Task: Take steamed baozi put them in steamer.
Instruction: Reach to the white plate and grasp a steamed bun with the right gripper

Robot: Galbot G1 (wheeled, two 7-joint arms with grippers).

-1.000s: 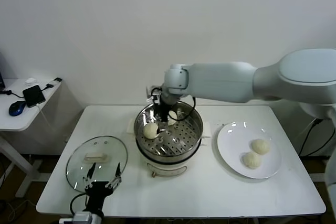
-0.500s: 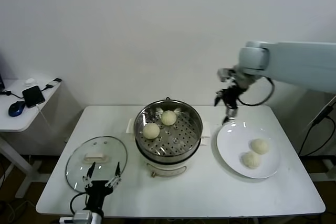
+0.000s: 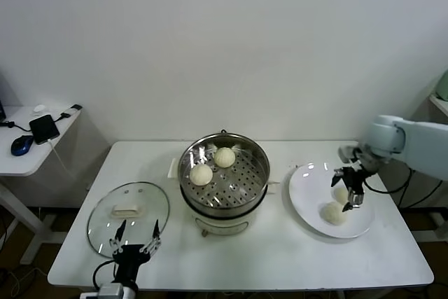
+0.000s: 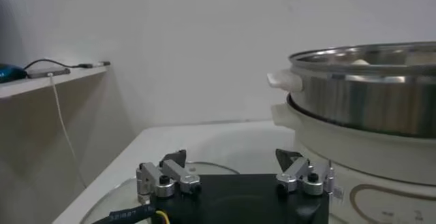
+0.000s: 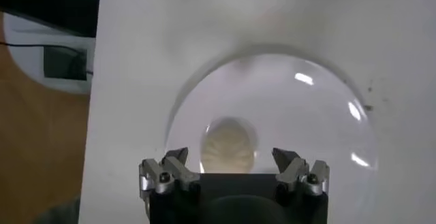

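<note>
Two cream-white baozi (image 3: 225, 157) (image 3: 201, 174) lie on the perforated tray of the steel steamer (image 3: 257, 185) at the table's middle. Two more baozi lie on the white plate (image 3: 306, 188) at the right; one (image 3: 334, 213) is in plain view, the other (image 3: 341, 193) sits under my right gripper. My right gripper (image 3: 348, 188) hangs open just above that bun, which shows between its fingers in the right wrist view (image 5: 229, 145). My left gripper (image 3: 137, 243) is parked open at the front left, near the glass lid.
A round glass lid (image 3: 129, 216) with a white handle lies flat at the front left. A side table (image 3: 28, 152) with a phone and mouse stands at the far left. The steamer's side (image 4: 368, 103) shows at the right of the left wrist view.
My right arm has swung from the steamer, where it left a second bun, across to the plate and come down over the farther bun. The left arm has not moved.
</note>
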